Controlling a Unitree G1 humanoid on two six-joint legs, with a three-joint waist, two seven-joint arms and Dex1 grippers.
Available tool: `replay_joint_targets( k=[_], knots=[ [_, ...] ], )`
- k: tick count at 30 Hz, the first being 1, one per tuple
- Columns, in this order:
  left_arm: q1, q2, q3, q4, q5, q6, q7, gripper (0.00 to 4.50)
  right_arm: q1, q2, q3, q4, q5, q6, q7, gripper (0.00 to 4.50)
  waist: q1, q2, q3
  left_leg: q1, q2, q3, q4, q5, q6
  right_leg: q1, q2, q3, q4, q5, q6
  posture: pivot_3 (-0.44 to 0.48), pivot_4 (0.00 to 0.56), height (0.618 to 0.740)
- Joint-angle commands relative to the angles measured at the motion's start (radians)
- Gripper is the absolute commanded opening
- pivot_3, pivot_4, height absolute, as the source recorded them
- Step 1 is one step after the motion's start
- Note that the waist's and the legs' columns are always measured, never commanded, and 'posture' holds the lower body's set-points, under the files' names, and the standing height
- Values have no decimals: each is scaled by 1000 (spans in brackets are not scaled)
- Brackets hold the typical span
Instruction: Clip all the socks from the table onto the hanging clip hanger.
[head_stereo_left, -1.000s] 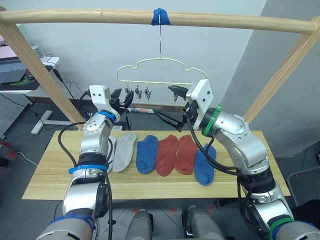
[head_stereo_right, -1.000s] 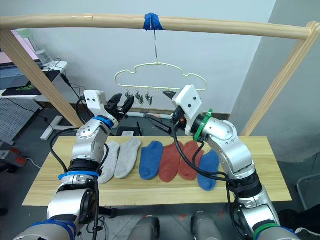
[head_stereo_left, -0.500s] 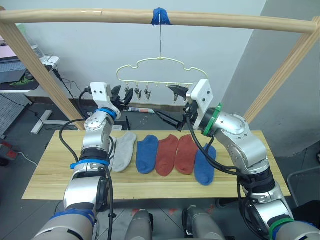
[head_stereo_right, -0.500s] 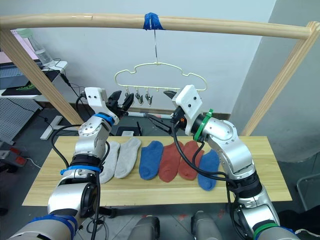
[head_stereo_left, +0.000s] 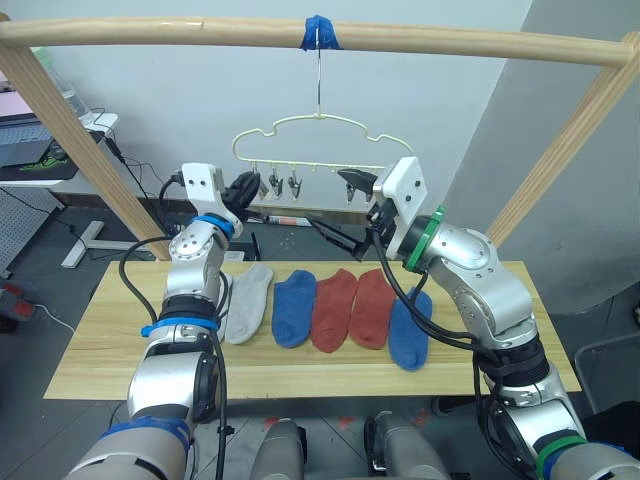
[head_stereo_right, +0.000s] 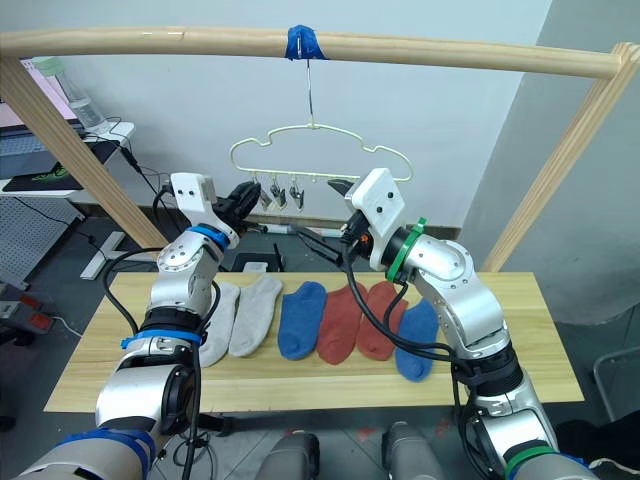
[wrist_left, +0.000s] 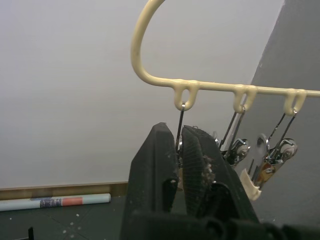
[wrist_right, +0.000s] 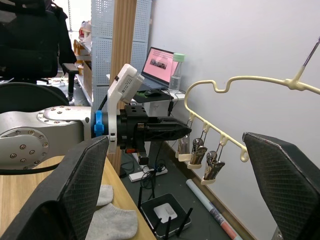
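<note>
my left gripper pinches the end clip of the hanger to steady it, my right gripper gapes empty, and the socks wait mid-table.

- Both arms: silver-grey metal shells, rounded joint housings, small screws visible on the left forearm casing.
- left gripper: two black tapered fingers, white boxy wrist block, blue ring behind it.
- right gripper: black fingers with textured pads, white square wrist block, green ring.
- Black cables looped along both arms.
- Blue bands lower on left arm, green band low on right.
</note>
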Motion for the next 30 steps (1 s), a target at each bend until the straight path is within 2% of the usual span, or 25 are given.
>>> replay_joint_targets(
  k=[1,7,11,14,17,21,25,30],
  knots=[
    [-23,12,6,-33,-2,-11,2,4,-15,3,-27,-20,12,-7,-6,4500,0,0,0,0,0,0,0,0,0,0,0,0,0,0,0,-31,187,740],
    [10,52,-7,-104,11,45,-15,4,51,-72,-33,32,-47,8,-17,4500,1,0,1,0,0,0,0,0,0,0,0,0,0,0,0,-26,193,740],
    [82,132,-27,-250,-15,242,-103,4,128,-216,-55,187,-86,85,19,4500,0,0,2,0,0,1,0,0,0,0,-1,1,-1,0,0,-23,199,740],
    [113,166,-34,-334,-36,352,-138,4,127,-272,-40,268,-91,97,72,4500,-1,4,6,1,0,1,0,0,0,0,-1,2,0,0,0,-19,200,740],
    [127,223,-38,-426,-79,536,-198,4,92,-325,16,458,-146,54,147,4500,-5,3,12,1,0,1,0,0,0,0,1,1,2,0,0,-11,200,740],
    [126,258,-14,-516,-154,742,-226,4,10,-299,45,710,-205,-33,168,4500,-8,-2,23,1,1,1,0,0,0,-2,2,1,5,0,0,2,201,740],
    [138,265,2,-592,-214,861,-235,4,-37,-263,47,843,-233,-79,175,4500,-6,-3,27,-2,1,2,0,0,0,-6,2,3,7,-1,-1,12,202,740],
    [205,268,15,-643,-178,769,-194,4,-36,-232,20,846,-239,-114,164,4500,-4,-2,29,-2,1,2,0,0,0,-7,1,3,8,-1,-1,18,206,740]
  ],
)
